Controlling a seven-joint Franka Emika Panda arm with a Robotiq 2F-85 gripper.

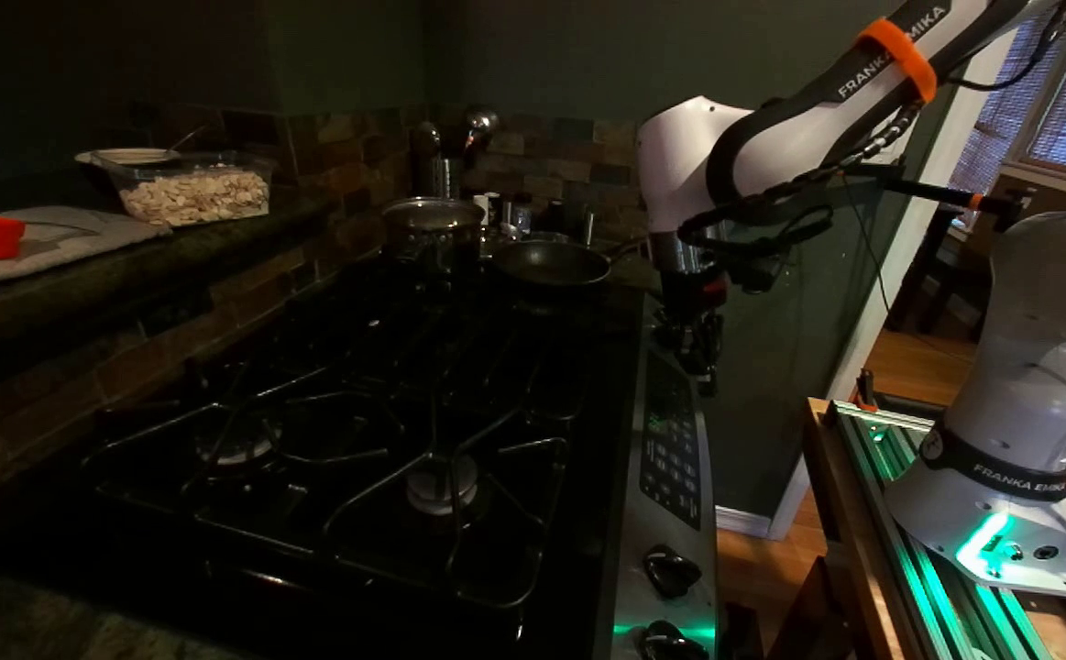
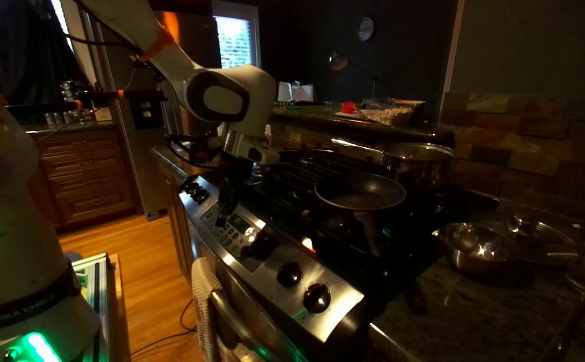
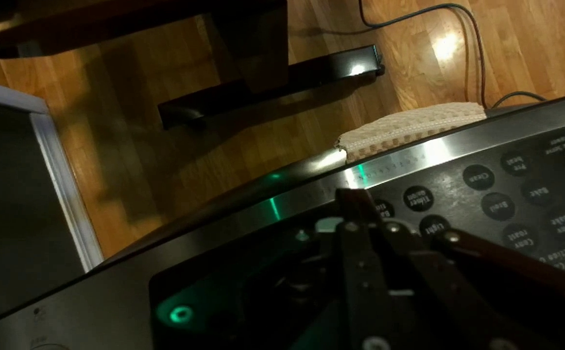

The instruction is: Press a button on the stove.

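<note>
The black stove has dark grates and a sloped steel front panel. Its dark control panel carries small round buttons and a green lit display; it also shows in an exterior view. In the wrist view, the Timer button, Light button and Clean button are readable. My gripper looks shut and empty, pointing down over the panel. Its fingertips partly cover a button beside Timer. In both exterior views the gripper is at the panel. I cannot tell whether it touches.
Control knobs flank the panel. A frying pan and a pot stand on the grates. A towel hangs on the oven handle. A metal bowl stands on the counter. A food container sits on the ledge.
</note>
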